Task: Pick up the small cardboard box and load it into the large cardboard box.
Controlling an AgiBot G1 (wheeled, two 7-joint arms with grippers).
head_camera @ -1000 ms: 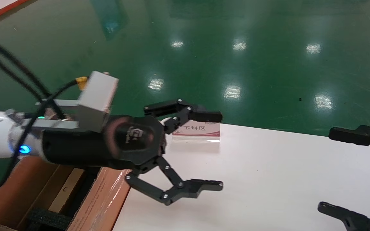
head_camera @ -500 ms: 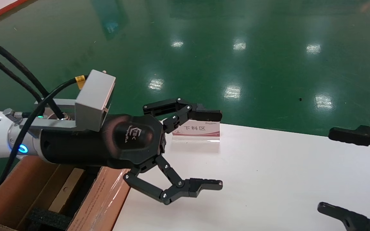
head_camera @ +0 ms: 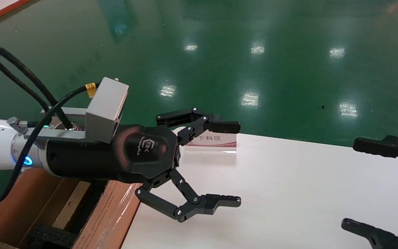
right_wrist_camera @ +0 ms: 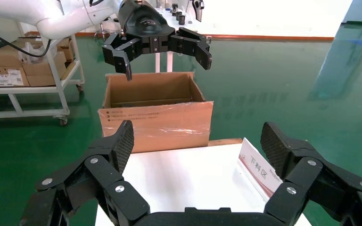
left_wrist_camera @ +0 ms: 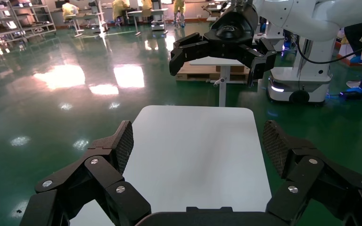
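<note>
Since a second ago our left arm has barely shifted: its grey wrist camera block sits a touch further right and its tips have crept slightly to the right, while our right arm has stayed put.

Nearest us in the head view, the large brown corrugated cardboard box (head_camera: 92, 221) stands at the white table's (head_camera: 288, 193) left end, its taped flap glossy and black foam padding (head_camera: 52, 237) showing inside. A pale brown strip of card inside it may be the small cardboard box, but we cannot tell; other cardboard boxes show on a cart in the right wrist view.

Above that flap our left gripper (head_camera: 238, 162) reaches out level over the table's left edge, fingers spread wide and holding nothing, one tip high and one low. Beyond its upper finger a small white placard with red trim and Chinese characters (head_camera: 212, 142) stands at the table's far edge.

Our right gripper (head_camera: 349, 185) hovers at the table's right side, also spread wide and empty. Between the two grippers the tabletop lies bare. Past the table's far edge stretches the shiny green floor (head_camera: 254, 52).
</note>
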